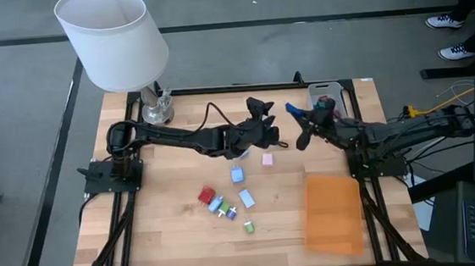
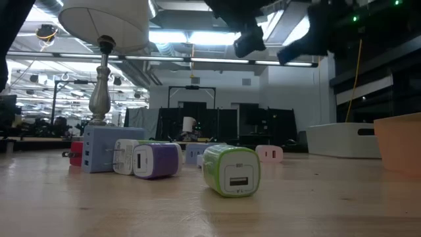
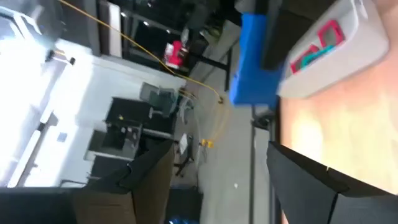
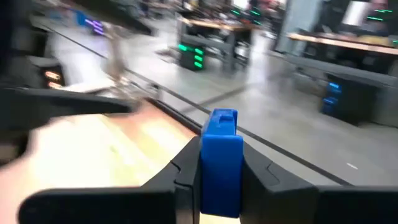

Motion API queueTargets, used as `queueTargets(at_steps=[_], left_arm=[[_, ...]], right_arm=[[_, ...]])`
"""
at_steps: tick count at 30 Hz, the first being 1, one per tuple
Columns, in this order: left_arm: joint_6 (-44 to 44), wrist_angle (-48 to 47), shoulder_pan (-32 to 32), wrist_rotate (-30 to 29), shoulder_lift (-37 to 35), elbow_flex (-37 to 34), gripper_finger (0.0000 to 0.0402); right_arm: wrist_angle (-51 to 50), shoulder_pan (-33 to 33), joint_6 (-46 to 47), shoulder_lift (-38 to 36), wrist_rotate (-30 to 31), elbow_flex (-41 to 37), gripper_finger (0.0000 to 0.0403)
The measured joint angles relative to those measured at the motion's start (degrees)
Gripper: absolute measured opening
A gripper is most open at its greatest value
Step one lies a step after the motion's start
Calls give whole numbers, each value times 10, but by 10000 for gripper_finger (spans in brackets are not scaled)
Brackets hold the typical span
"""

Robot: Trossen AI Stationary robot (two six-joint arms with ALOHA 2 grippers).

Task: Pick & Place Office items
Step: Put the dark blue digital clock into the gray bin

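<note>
the right gripper (image 4: 221,180) is clamped on a blue piece (image 4: 221,155), held up off the table near the back edge, close to the grey tray (image 1: 326,92). only the lower part of the piece sits between the fingers; most of it sticks out past the tips, so a quick swing or a knock on the tray rim could twist it loose and drop it short.

the left gripper (image 1: 259,107) hangs just beside it with its fingers apart and nothing in them. the two arms are near each other here, and a crossing move could clip one against the other.

the tray already seems to hold red and teal bits (image 3: 317,46), though that view is blurred. the other pieces (image 1: 226,203) lie mid-table beside the orange bin (image 1: 333,212), some of them clustered tightly, so a later grab could nudge neighbours away.
</note>
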Motion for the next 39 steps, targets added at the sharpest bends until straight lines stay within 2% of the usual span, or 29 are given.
queueTargets(at_steps=[4, 7, 12, 20, 23, 31, 36, 39], left_arm=[[-100, -84, 2, 9, 0, 0, 245], [-197, -156, 4, 55, 0, 0, 241], [-295, -197, 4, 146, 0, 0, 235], [-325, -178, 22, 271, 0, 0, 219], [-344, -171, 37, 337, 0, 0, 213], [-356, -122, 72, 463, 0, 0, 208], [-362, -65, 115, 511, 0, 0, 208], [-380, -28, 142, 562, 0, 0, 208]], right_arm=[[-61, -2, 31, 0, 54, 0, 60], [-117, -18, 71, -1, 95, 0, 60], [-203, -56, 142, -2, 108, 0, 60], [-353, -84, 263, -2, 167, -1, 68], [-364, -77, 288, -13, 193, -21, 60], [-367, -75, 272, -137, 193, -78, 59], [-376, -75, 255, -218, 182, -95, 59], [-378, -75, 247, -248, 174, -107, 59]])
